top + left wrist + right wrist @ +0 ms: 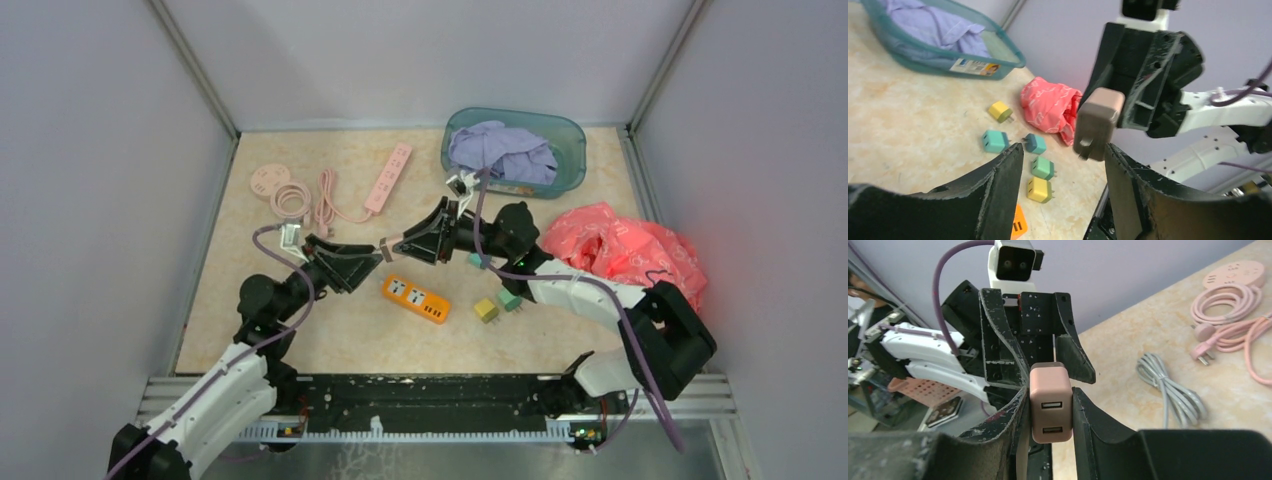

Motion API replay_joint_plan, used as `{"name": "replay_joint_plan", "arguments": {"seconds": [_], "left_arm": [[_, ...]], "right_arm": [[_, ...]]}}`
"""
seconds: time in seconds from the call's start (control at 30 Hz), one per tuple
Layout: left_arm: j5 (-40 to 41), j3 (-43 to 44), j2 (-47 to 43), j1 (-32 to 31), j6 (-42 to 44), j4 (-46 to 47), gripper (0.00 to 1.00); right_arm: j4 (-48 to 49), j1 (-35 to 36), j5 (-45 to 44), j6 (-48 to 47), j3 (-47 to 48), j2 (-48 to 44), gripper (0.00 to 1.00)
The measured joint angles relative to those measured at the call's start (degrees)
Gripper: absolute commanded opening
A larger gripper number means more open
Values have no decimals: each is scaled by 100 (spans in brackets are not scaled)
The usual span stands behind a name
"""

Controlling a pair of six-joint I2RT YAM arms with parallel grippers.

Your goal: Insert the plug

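Observation:
The plug (1050, 402) is a pink cube with two USB ports on the face toward the right wrist camera. My right gripper (1049, 390) is shut on its sides and holds it in the air over the table's middle (388, 247). My left gripper (1063, 150) faces it, open, one jaw on each side of the plug's (1098, 122) pronged end; I cannot tell whether the right-hand jaw touches it. An orange power strip (415, 298) lies flat on the table just below and to the right of both grippers.
Small yellow (486, 309) and green (509, 298) cube plugs lie right of the orange strip. A pink power strip (388, 178) and coiled pink cable (290, 198) lie at the back left. A teal basket (570, 135) with purple cloth and a red bag (625, 245) stand at the right.

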State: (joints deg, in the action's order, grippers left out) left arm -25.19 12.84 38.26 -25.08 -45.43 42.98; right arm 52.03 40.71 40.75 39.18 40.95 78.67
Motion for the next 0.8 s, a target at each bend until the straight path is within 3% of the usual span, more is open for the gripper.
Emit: {"name": "replay_joint_plan", "arguments": {"seconds": [0.47, 0.8], "left_arm": [[1010, 48, -437, 7, 249, -2485, 72], [1215, 131, 350, 7, -28, -3379, 73]], "right_arm": [[-3751, -2, -745, -2461, 870, -448, 0], [-5224, 114, -1488, -3423, 1211, -400, 0]]}}
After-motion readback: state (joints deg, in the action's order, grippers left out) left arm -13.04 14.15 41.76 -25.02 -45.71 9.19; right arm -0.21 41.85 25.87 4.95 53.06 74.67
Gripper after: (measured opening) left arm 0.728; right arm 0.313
